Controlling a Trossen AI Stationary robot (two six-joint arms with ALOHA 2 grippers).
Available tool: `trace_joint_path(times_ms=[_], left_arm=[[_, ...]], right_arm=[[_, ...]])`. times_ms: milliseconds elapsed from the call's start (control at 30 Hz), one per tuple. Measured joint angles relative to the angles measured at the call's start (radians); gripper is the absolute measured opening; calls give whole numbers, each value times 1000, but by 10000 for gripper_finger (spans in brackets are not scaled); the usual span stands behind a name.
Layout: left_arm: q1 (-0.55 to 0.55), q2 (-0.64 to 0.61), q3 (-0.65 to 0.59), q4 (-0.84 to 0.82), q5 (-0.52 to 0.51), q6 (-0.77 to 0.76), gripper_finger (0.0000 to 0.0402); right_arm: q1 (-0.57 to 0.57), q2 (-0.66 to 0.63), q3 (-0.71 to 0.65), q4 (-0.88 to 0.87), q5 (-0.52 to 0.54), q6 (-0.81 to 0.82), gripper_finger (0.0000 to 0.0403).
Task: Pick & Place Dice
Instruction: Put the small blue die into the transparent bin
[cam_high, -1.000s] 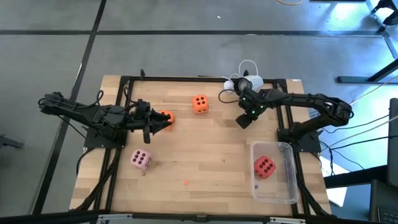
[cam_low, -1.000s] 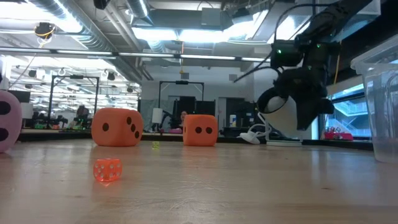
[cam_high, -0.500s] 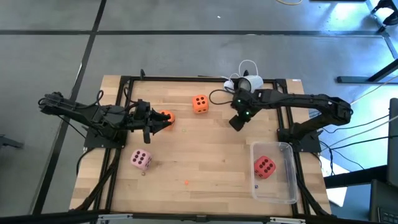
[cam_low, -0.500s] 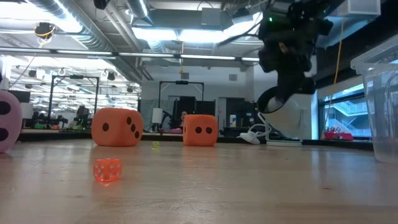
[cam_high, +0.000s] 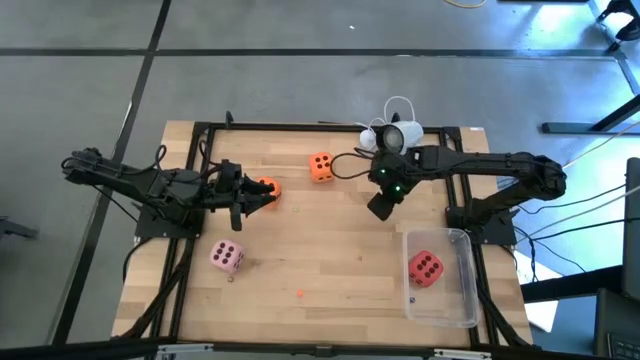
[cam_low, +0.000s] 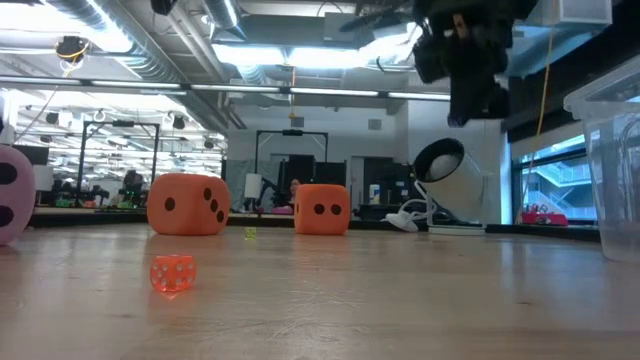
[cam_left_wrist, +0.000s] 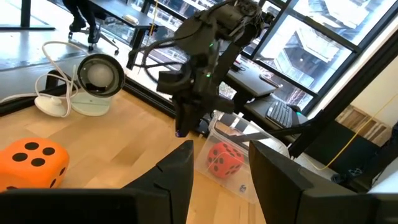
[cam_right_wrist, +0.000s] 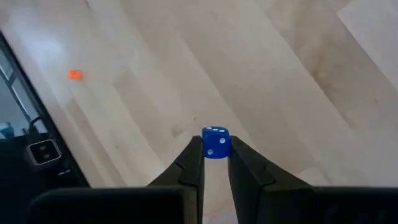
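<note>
Blue and tiny, the little die (cam_right_wrist: 215, 143) sits squeezed between the tips of my right claw (cam_right_wrist: 215, 152) above the wood, so I should hold tight and drop it into the clear box (cam_high: 466, 285) by the red die (cam_high: 425, 267).

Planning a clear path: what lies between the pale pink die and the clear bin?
In the high view, between the pink die and the bin, only bare table and one tiny orange die.
</note>
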Motion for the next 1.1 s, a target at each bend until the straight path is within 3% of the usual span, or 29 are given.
trace_joint_path(times_ms=[600, 1100], left_arm=[[12, 0, 0, -34, 0, 38, 148], [220, 0, 0, -33, 223, 37, 148]], right_arm=[[253, -1, 419, -389, 245, 230, 46], [586, -10, 456, -581, 264, 663, 46]])
